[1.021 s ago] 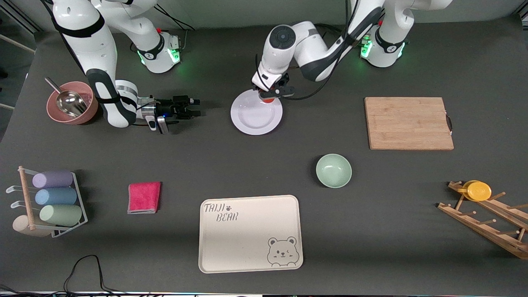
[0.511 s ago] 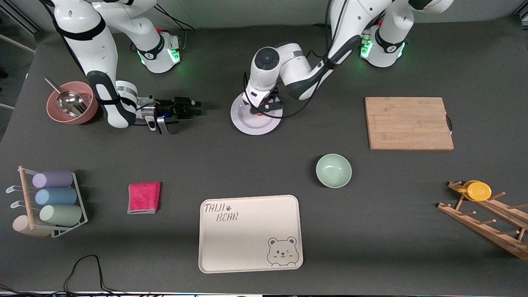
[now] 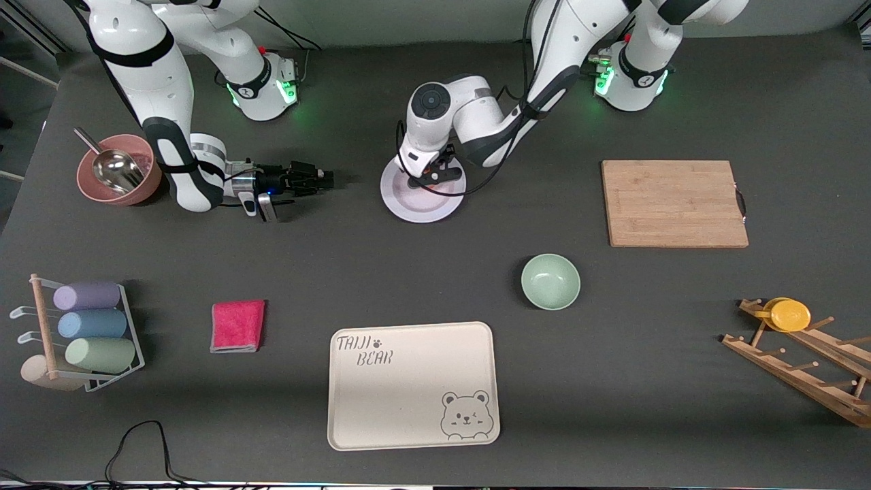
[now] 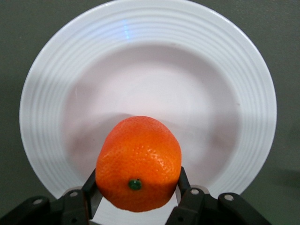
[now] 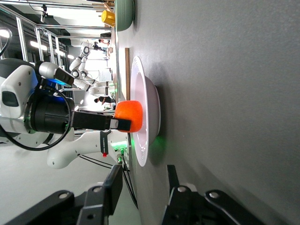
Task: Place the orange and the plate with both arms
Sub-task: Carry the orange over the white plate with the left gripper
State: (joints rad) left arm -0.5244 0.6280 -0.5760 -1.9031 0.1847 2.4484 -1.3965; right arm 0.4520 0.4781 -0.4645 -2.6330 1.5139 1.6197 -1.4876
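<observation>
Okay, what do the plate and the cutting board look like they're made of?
The plate looks like glazed white ceramic, possibly melamine: glossy, with fine concentric ridges on the rim. The cutting board looks like bamboo or light wood: matte, with parallel grain strips.

I see a wooden cutting board (image 3: 674,203) toward my left arm's end, a pale green bowl (image 3: 550,281) nearer the camera than it, bear-print tray (image 3: 413,385), pink cloth (image 3: 237,325), cup rack (image 3: 78,333), pink bowl with scoop (image 3: 117,169), wooden rack with yellow mug (image 3: 789,315).
</observation>
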